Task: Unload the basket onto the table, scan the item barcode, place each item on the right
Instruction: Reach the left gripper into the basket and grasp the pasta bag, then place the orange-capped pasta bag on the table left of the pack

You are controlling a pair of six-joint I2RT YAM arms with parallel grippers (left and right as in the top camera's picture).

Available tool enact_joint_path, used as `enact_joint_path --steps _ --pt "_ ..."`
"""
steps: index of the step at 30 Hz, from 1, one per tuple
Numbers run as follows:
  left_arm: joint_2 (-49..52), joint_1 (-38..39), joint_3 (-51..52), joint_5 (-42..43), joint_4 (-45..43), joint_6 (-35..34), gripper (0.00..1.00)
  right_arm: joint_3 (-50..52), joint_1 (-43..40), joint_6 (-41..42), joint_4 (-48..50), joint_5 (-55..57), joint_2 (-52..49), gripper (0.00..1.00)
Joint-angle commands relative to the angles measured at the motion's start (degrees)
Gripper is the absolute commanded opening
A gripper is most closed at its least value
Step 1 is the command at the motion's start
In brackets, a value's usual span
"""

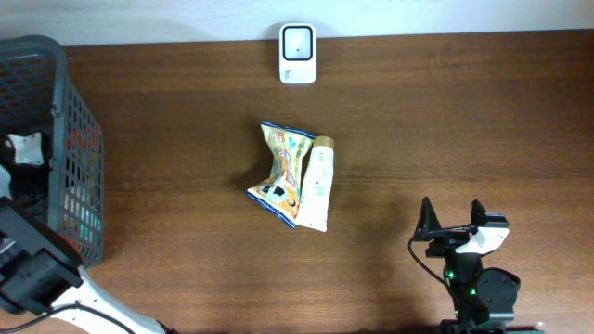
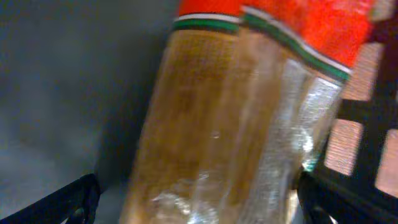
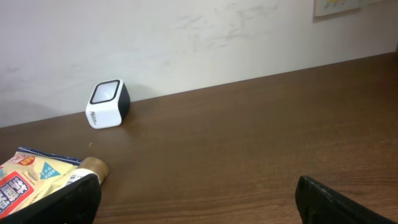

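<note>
Left fingers [image 2: 65,202] spread, straddling clear red-topped packet [image 2: 236,124] in basket [image 1: 82,139], not pinching. Right fingers [image 3: 348,199] spread, empty; scanner [image 3: 107,104] far ahead-left of them. Risk: glossy film slips on closing, or packet snags basket wall lifting out.

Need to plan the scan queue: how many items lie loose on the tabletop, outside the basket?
2: a snack bag at mid-table and a white tube lying against it. The basket at the table's left edge holds another item, mostly hidden from above.

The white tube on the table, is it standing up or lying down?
Lying down: the tube rests lengthwise on the table, right beside the snack bag.
</note>
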State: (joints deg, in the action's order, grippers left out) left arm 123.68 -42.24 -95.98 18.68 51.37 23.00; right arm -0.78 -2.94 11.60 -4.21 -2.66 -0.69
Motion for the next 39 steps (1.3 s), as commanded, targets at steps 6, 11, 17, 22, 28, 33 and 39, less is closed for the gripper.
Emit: enact_joint_path --steps 6,11,17,22,28,33,39 --pt "2.36 -0.26 0.33 4.04 0.15 3.89 0.06 0.46 0.35 -0.42 -0.04 0.28 0.33 0.99" --pt "1.42 -0.48 -8.94 4.07 6.21 3.41 0.00 0.46 0.35 -0.42 -0.04 0.31 0.33 0.99" --pt "-6.67 -0.42 -41.05 1.03 20.65 -4.39 0.00 0.46 0.35 -0.42 -0.04 0.31 0.33 0.99" --pt "-15.61 3.58 -51.98 6.32 28.79 -12.31 0.00 0.46 0.35 -0.42 -0.04 0.28 0.33 0.99" --pt "-14.23 21.53 -42.73 16.04 38.64 -12.26 0.00 0.46 0.35 -0.42 -0.04 0.28 0.33 0.99" --pt "-13.84 34.97 -13.07 12.94 18.93 -21.16 0.00 0.46 0.35 -0.42 -0.04 0.31 0.33 0.99" --pt "-13.84 48.19 12.72 3.21 -4.83 -37.66 0.00 0.46 0.35 -0.42 -0.04 0.28 0.33 0.99"
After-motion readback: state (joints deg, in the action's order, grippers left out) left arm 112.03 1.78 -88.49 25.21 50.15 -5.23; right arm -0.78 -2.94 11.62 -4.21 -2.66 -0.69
